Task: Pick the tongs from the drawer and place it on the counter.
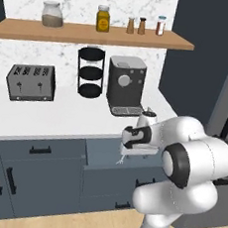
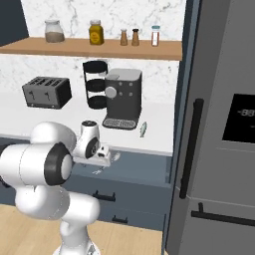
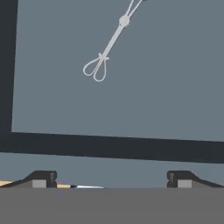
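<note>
Hand view: the hand (image 3: 111, 179) hangs over the pulled-out drawer (image 3: 175, 83), fingers spread wide and holding nothing. Tongs (image 3: 109, 46) lie flat on the drawer floor ahead of the fingertips, well apart from them, with bare floor all around. A dark drawer wall runs between hand and tongs. Beyond the drawer, the white table (image 1: 60, 118) has open room left of the coffee machine (image 1: 125, 85).

Marble backsplash (image 1: 66, 61), wooden wall shelf (image 1: 94, 34), grey fridge (image 2: 219, 124), wooden floor (image 1: 74, 224).
</note>
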Available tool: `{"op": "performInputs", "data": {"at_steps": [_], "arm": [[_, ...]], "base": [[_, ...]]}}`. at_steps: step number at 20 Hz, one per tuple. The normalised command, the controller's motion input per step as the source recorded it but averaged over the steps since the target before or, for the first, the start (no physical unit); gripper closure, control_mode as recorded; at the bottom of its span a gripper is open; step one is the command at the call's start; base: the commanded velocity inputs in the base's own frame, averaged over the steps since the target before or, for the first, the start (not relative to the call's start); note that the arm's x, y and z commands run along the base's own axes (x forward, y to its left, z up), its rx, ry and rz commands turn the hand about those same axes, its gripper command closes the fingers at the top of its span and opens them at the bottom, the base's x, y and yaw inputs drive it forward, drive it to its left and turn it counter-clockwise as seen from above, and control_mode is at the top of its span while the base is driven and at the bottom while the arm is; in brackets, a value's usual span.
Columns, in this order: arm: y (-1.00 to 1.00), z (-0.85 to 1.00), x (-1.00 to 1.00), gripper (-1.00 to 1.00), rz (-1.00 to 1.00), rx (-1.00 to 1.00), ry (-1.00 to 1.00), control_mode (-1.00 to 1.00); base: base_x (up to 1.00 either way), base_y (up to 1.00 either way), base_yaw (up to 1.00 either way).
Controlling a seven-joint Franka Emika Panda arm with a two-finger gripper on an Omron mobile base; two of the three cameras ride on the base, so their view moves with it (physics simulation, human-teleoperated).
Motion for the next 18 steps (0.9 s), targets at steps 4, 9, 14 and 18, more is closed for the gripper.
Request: {"op": "performInputs", "data": {"at_steps": [4, 9, 14, 18], "arm": [[0.0, -0.44, 0.06, -1.0, 0.0, 0.01, -0.03, -1.0], [0.0, -0.07, 0.23, -1.0, 0.0, 0.01, -0.02, -1.0], [0.0, -0.04, 0.24, -1.0, 0.0, 0.01, -0.02, -1.0], [0.0, -0.5, -0.3, -1.0, 0.0, 0.0, 0.02, -1.0]], "base": [[0.0, 0.0, 0.0], [0.0, 0.0, 0.0], [0.0, 0.0, 0.0], [0.0, 0.0, 0.0]]}}
